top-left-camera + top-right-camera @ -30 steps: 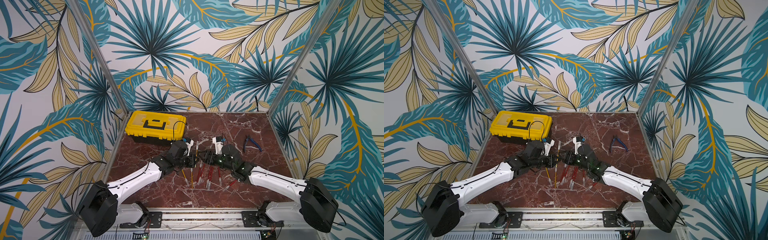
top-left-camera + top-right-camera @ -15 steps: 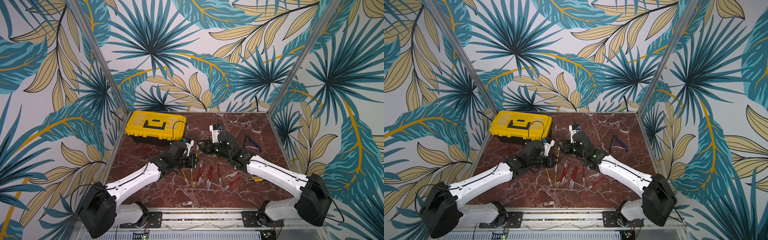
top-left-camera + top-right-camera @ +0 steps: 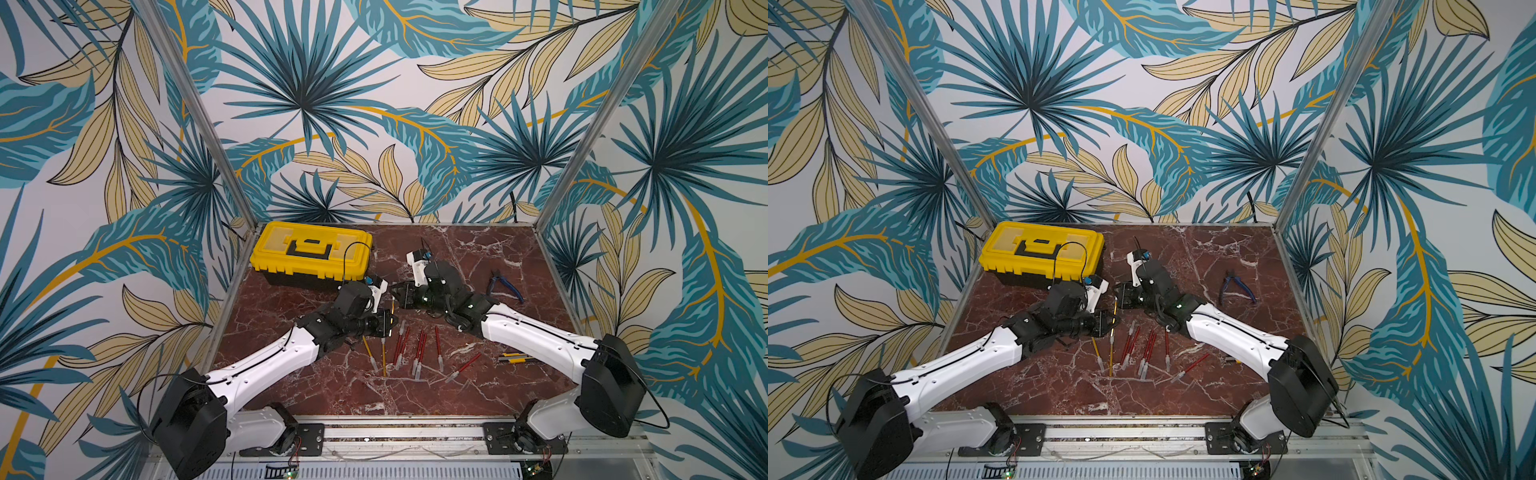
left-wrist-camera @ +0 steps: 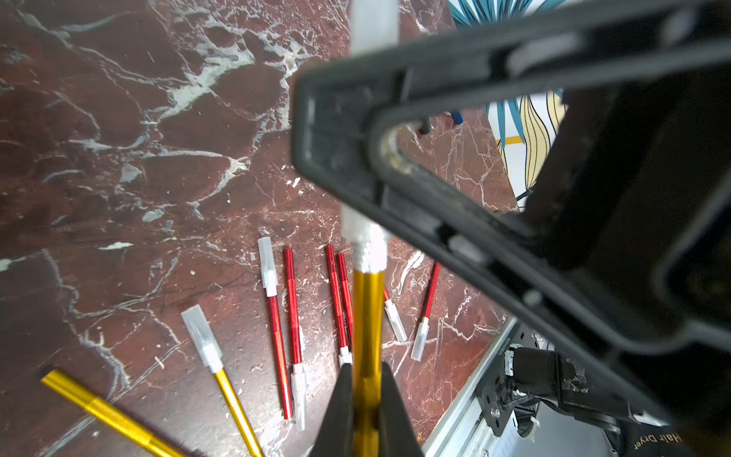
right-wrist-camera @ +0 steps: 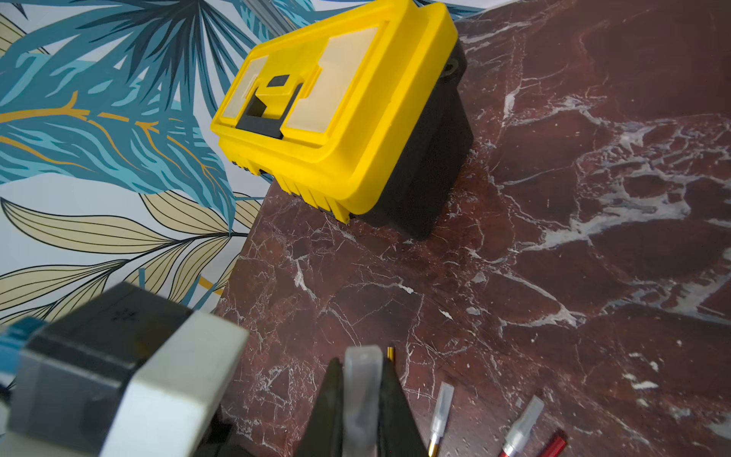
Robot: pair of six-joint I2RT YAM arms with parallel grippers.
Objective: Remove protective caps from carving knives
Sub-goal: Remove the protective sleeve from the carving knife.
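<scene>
Robot lab test cell, dressed as workshop corner. Closed in on three sides by leaf-print walls [image 3: 311, 83] set between aluminium posts [image 3: 202, 120]. Marble-look table [image 3: 469, 399] for work surface. Two white-and-black arms [image 3: 266, 365] mounted on slotted aluminium rail [image 3: 399, 434] along front edge. Workshop props on table: yellow toolbox [image 3: 311, 253] at back, blue pliers [image 3: 505, 284] near right side.

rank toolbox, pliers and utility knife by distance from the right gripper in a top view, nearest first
From the right gripper, in a top view:
1. toolbox: just to its left, at the back left of the table.
2. pliers: out toward the right wall.
3. utility knife: front right, beside the right arm.
</scene>
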